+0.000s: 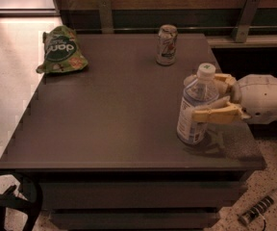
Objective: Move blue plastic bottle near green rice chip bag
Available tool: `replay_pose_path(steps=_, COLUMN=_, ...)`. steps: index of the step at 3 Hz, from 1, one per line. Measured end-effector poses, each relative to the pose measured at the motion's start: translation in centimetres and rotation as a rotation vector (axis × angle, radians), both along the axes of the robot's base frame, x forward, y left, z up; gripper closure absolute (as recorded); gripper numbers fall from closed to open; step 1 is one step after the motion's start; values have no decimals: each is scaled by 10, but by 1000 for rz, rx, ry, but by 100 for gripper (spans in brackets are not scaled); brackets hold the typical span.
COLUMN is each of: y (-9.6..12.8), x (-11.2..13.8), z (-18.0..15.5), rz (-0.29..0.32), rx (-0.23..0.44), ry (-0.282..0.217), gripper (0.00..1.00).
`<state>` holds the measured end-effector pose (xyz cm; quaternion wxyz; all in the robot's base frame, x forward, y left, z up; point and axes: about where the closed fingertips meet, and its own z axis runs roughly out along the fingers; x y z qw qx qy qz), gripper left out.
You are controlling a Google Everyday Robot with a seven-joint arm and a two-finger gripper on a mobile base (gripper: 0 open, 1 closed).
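A single camera looks down on the bench (pixel 114 114) from its near side, high and at middling range, taking in the whole top. The claw (pixel 195 98) enters from the frame's right edge, clamped on the blue plastic bottle (pixel 190 127); the green rice chip bag (pixel 60 52) lies well left of the claw, farther back.

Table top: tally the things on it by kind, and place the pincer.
Bottles: 1, the blue plastic bottle, gripped by the pincer near the right edge of the table.
Cans: 1, the silver can at the back.
Snack bags: 1, the green rice chip bag, back left.
Total: 3
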<state>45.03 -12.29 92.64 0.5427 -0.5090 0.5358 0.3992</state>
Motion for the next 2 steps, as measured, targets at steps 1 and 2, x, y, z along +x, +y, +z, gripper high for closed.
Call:
replay_pose_path(steps=1, y=2, x=0, z=1, rz=4, rx=-1, ry=-1, gripper=94)
replay_pose_path(steps=2, y=1, x=7, z=6, rz=13, rx=0, ry=-13, gripper=100)
